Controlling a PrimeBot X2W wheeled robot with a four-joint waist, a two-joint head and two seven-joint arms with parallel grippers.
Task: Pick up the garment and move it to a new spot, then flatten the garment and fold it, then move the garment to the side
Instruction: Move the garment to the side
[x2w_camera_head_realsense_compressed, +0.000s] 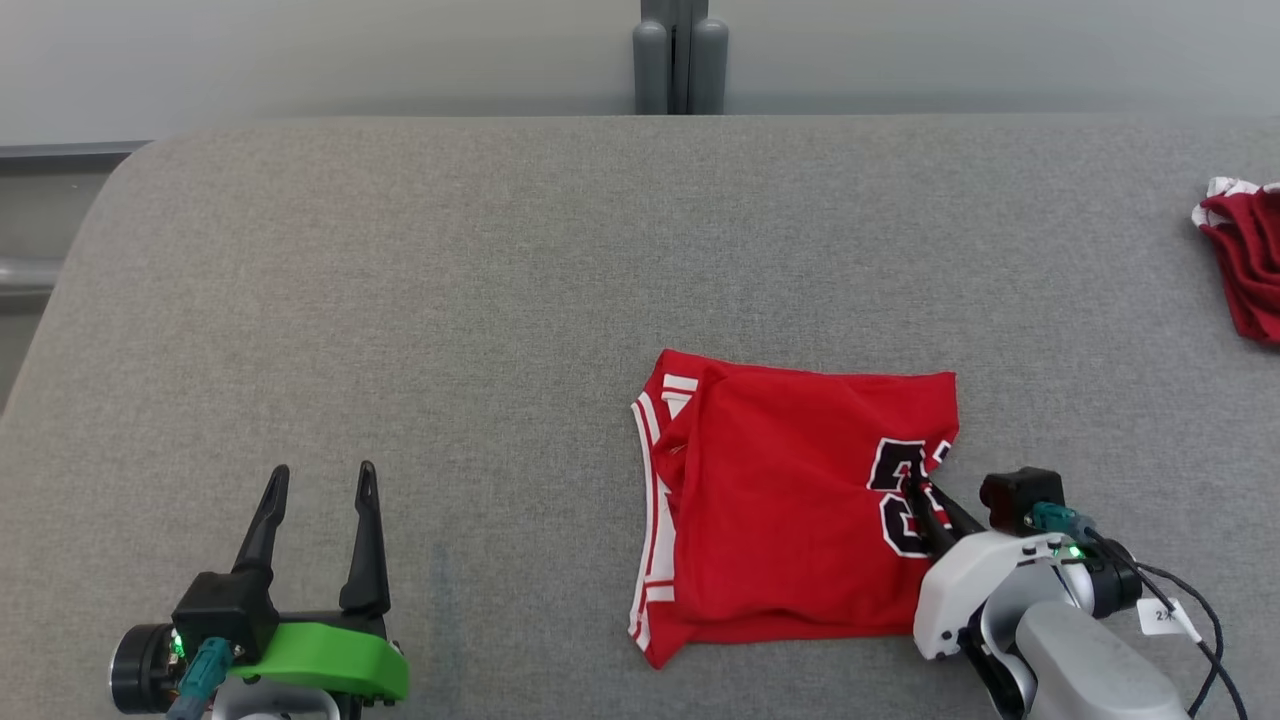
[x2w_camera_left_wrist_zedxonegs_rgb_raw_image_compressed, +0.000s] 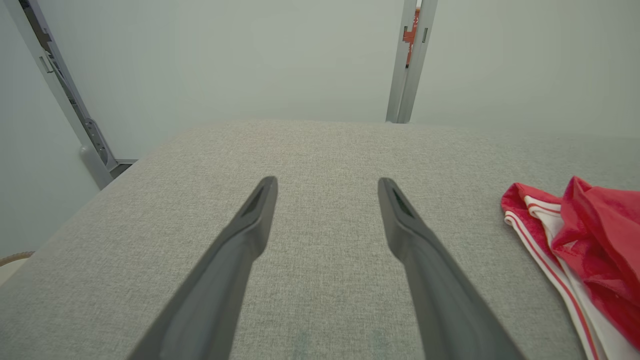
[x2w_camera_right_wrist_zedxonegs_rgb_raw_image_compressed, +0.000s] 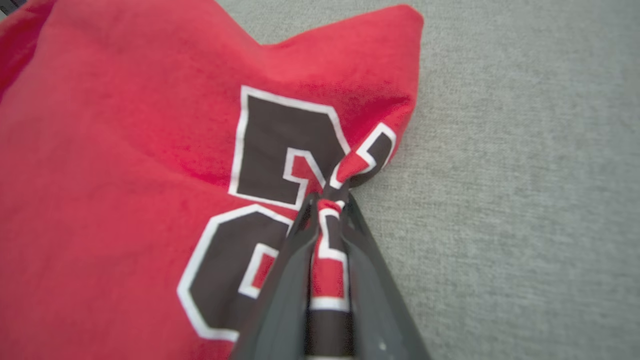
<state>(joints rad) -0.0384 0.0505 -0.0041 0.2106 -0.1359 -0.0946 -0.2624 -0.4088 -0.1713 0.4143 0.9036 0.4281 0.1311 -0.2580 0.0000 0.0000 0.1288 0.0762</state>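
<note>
We looked on a broad bench covered in light grey woven fabric, its far left corner rounded and its surface evenly and softly lit. Behind it rose a plain, pale grey-green wall. A grey vertical metal post stood against that wall just past the bench's far edge, near the middle. At the left, a dark grey ledge ran along the wall's foot, and in the left wrist view we saw a slanted grey metal rail beside the bench's corner.
</note>
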